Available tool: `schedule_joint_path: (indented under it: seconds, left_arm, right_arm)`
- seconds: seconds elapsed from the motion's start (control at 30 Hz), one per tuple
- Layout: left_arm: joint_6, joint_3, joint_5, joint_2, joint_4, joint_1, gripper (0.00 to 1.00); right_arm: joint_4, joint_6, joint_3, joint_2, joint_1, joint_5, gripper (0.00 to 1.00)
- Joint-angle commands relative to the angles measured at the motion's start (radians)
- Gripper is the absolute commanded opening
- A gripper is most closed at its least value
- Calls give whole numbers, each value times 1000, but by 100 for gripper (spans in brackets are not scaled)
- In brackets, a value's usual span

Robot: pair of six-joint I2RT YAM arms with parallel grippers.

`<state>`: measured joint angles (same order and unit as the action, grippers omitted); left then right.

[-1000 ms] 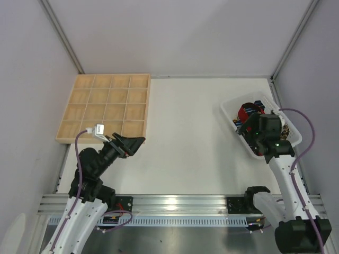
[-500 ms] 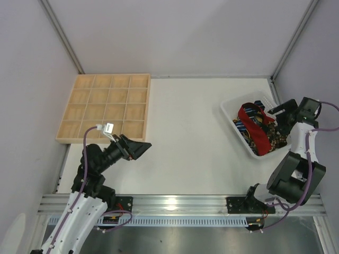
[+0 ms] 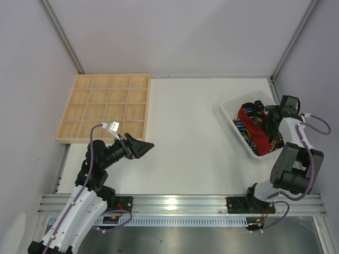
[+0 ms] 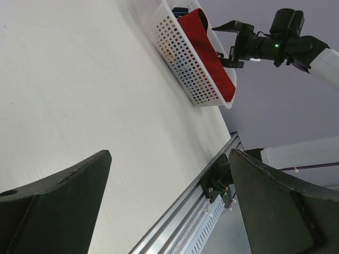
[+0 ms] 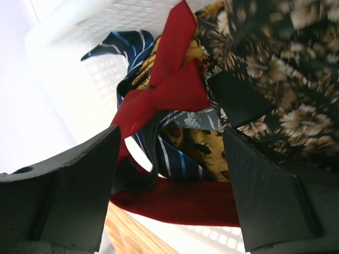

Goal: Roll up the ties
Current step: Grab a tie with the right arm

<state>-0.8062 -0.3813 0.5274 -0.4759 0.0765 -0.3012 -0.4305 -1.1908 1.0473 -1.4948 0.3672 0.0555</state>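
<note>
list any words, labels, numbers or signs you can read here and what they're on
None can be read in any view.
The white tag on the left arm's cable: too small to tell if it bears print.
The basket, the ties and the wooden tray: no lettering shows; the ties carry only stripes and patterns.
The green light on the right arm is a lamp, not a sign.

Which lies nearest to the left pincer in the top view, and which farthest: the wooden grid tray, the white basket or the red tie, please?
From the left pincer:
1. Wooden grid tray, just beyond it, at far left.
2. Red tie, across the table on the right, draped in the basket.
3. White basket: too close to the tie to rank apart.
</note>
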Motion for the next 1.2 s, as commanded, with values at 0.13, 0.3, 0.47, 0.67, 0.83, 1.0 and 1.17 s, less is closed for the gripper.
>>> schedule_joint_path:
  seconds: [0.13, 0.3, 0.47, 0.67, 0.83, 1.0, 1.17]
  left_arm:
    - [38, -22, 14, -13, 3, 8, 100]
    - [44, -39, -1, -18, 26, 8, 100]
    - [32, -44, -7, -27, 22, 8, 100]
    - [35, -51, -17, -47, 26, 8, 100]
    - [33, -59, -18, -64, 23, 8, 100]
    - [25, -57, -15, -61, 20, 7, 100]
    - [9, -39, -12, -29, 32, 8, 100]
  right_arm:
    - [64, -300, -9, -8, -50, 214, 80]
    - [119, -362, -13, -53, -42, 253, 77]
    - [150, -355, 16, -133, -37, 189, 73]
    - [177, -348, 34, -180, -45, 147, 71]
    - [202, -313, 89, -211, -48, 132, 38]
    - [164, -202, 154, -176, -88, 158, 11]
    - [56, -54, 232, -92, -134, 218, 3]
